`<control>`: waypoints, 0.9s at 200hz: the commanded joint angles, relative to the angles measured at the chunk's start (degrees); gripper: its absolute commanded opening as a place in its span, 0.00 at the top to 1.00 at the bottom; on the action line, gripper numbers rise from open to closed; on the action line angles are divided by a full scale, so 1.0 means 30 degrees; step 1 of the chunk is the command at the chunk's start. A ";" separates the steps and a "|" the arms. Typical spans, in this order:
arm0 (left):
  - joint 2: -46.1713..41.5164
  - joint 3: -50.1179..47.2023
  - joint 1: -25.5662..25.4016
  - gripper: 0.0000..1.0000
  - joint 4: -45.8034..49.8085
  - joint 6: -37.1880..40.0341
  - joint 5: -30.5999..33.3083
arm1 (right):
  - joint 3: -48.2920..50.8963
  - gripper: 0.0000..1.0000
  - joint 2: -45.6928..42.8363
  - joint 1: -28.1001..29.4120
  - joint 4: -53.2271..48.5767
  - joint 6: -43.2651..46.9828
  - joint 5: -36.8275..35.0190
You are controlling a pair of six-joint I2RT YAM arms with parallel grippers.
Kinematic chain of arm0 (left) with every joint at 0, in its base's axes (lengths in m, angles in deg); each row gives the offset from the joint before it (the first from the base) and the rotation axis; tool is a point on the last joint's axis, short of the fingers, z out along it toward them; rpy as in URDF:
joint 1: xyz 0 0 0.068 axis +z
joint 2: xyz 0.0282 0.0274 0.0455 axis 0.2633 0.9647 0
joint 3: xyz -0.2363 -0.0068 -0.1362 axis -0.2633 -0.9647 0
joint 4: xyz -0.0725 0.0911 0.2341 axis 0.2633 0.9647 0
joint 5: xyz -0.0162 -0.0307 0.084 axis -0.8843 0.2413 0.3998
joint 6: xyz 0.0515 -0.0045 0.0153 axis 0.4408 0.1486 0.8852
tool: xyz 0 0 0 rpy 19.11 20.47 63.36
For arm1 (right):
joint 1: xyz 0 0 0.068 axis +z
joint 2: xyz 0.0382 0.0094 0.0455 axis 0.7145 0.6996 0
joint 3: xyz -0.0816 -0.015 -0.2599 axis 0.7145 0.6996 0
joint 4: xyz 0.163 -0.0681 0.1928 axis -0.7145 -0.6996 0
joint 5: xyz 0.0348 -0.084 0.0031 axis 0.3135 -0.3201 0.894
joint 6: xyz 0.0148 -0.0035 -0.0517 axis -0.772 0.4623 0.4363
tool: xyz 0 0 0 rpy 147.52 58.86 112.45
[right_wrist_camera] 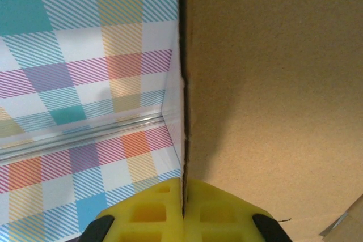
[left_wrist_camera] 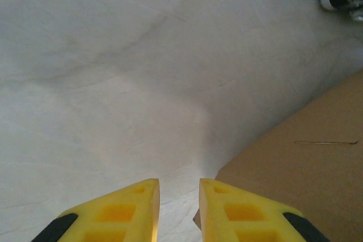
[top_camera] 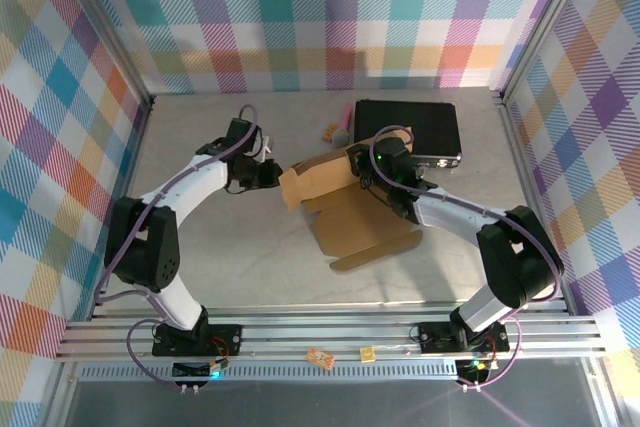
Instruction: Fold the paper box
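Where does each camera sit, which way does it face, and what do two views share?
Top external: above and behind the bases, looking down at the table; left arm and right arm show.
Left wrist: on the left arm, facing the table; left gripper, open.
Right wrist: on the right arm, facing the plaid wall; right gripper shut on the paper box.
Shared: all three show the paper box.

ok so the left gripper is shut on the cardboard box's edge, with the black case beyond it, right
No, it's the right gripper that is shut on the edge of the paper box, as the right wrist view shows. The left gripper has its jaws apart, nothing between them. The black case does lie beyond the box.
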 commanded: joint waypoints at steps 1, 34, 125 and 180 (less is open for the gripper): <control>-0.0286 -0.0071 -0.0706 0.75 -0.1450 0.0035 -0.0422 | 0.0258 1.00 -0.0179 -0.0268 0.1259 0.0128 0.0458; -0.1226 -0.0680 -0.1312 0.74 -0.1962 -0.0823 0.0043 | 0.0123 1.00 0.0264 -0.0519 0.1778 0.0053 0.0814; -0.3300 0.0230 -0.1794 0.56 -0.0474 -0.1430 0.4500 | 0.0032 1.00 0.0809 -0.0856 0.1938 -0.0255 0.1525; -0.4992 -0.0023 -0.0572 0.39 -0.1079 -0.3313 0.2755 | -0.0218 1.00 0.1035 -0.0904 0.1894 -0.0373 0.1725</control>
